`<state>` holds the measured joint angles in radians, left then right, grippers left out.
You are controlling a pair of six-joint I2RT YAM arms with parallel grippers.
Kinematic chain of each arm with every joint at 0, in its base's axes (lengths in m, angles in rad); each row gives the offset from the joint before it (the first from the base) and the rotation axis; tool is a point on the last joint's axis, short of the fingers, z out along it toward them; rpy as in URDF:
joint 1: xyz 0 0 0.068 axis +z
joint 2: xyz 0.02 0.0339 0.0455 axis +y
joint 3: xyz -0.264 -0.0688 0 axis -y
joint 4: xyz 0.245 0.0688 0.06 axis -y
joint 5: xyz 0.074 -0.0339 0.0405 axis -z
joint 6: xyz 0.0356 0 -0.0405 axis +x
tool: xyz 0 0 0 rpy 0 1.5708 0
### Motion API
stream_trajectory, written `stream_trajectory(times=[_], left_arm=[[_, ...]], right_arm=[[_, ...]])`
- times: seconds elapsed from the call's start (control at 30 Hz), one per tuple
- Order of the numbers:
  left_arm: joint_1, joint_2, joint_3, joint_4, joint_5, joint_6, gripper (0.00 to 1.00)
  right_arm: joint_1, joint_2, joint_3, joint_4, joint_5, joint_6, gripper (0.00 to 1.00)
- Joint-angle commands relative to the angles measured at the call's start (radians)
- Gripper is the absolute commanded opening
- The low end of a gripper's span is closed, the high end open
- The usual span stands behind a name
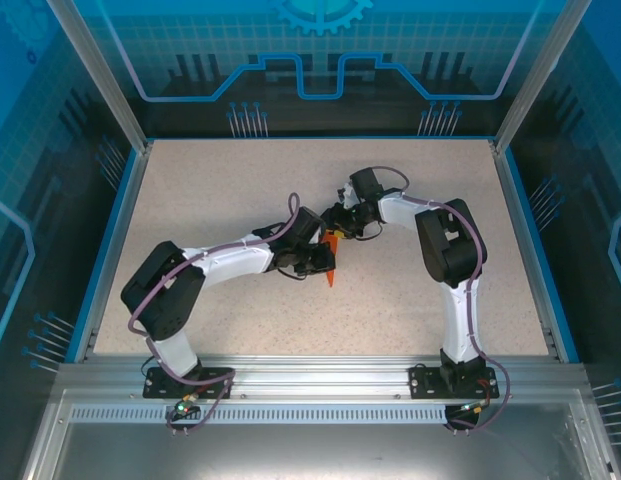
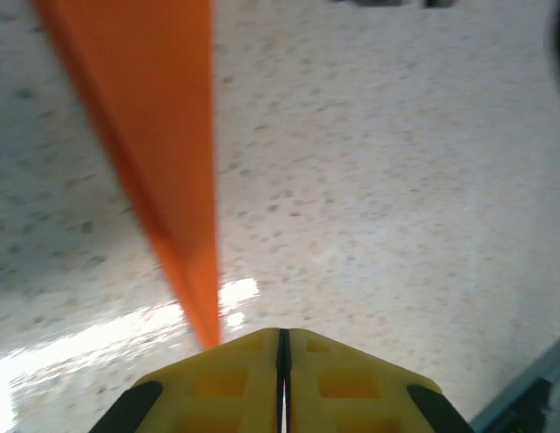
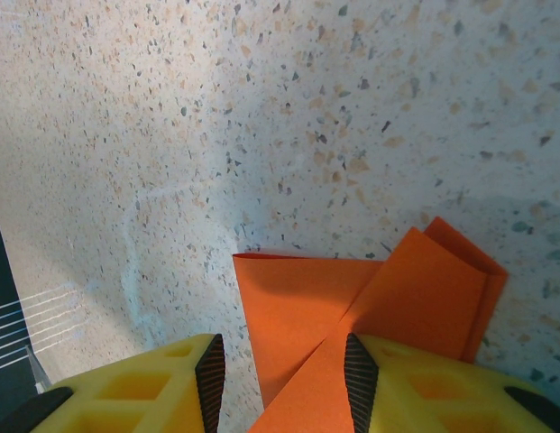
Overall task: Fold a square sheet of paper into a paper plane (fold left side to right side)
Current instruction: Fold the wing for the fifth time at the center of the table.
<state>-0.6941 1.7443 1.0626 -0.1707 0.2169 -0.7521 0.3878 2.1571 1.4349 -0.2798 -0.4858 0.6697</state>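
left gripper has its fingers pressed together, an orange strip running out just beside their seam; pinched or not, i cannot tell. right gripper stands half open astride the sheet of paper, which is folded into layered flaps near mid-table. the final folds look undone. one sheet, two grippers.

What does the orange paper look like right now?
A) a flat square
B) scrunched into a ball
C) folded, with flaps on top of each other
C: the paper at the right gripper shows creased flaps lying over each other.
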Motion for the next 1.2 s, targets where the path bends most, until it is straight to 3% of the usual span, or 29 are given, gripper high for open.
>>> stream_trajectory(times=[0.0, 0.4, 0.67, 1.03, 1.17], left_arm=[[0.014, 0.040, -0.003, 0.107, 0.105, 0.011, 0.12], [0.082, 0.182, 0.033, 0.161, 0.139, 0.020, 0.10], [0.085, 0.225, 0.026, 0.098, 0.142, 0.057, 0.10], [0.024, 0.227, 0.019, -0.075, 0.134, 0.187, 0.10], [0.000, 0.178, -0.043, -0.040, 0.148, 0.178, 0.10]], right_arm=[[0.009, 0.043, -0.024, -0.091, 0.039, -0.001, 0.43], [0.017, 0.046, -0.024, -0.095, 0.039, -0.008, 0.43], [0.017, 0.047, -0.018, -0.108, 0.050, -0.011, 0.43], [0.017, 0.053, -0.011, -0.122, 0.055, -0.009, 0.44], [0.017, 0.053, -0.012, -0.121, 0.055, -0.010, 0.44]])
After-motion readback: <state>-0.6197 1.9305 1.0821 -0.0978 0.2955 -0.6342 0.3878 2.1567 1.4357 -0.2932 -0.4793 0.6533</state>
